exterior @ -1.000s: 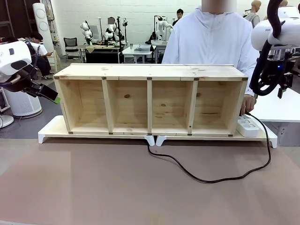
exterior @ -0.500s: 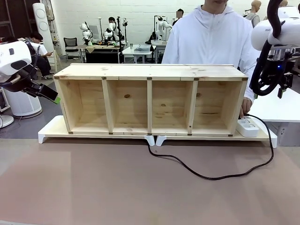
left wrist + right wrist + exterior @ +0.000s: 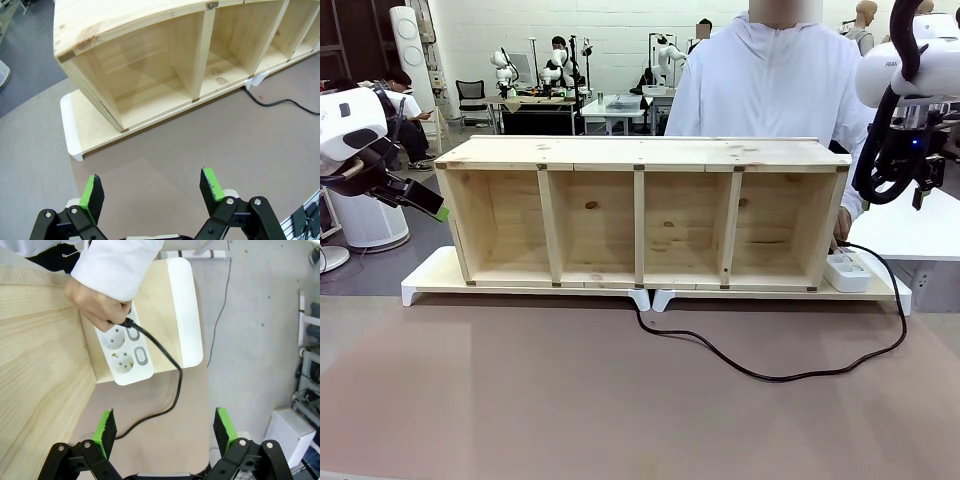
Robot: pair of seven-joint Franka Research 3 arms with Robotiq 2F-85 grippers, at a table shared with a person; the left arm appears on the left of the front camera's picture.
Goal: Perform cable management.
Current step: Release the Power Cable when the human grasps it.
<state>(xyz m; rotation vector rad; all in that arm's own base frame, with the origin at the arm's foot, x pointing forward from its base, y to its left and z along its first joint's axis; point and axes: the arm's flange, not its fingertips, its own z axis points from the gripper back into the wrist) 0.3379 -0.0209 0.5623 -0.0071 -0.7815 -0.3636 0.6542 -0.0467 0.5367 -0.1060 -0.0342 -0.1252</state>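
Cable loops across the table's right side to the power strip, plug held by the person's hand. Left gripper and right gripper hover wide, empty.

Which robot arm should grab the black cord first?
Probably the right. The right gripper hangs open well above the cable beside the power strip. The left gripper is open too, but by the shelf's far end.

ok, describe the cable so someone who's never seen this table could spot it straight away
Start at the long wooden shelf with four open compartments. From below its middle, the cable loops across the brown mat and curves back up to the white power strip at the shelf's right end, where a person's hand holds its plug. It is thin, black and slack.
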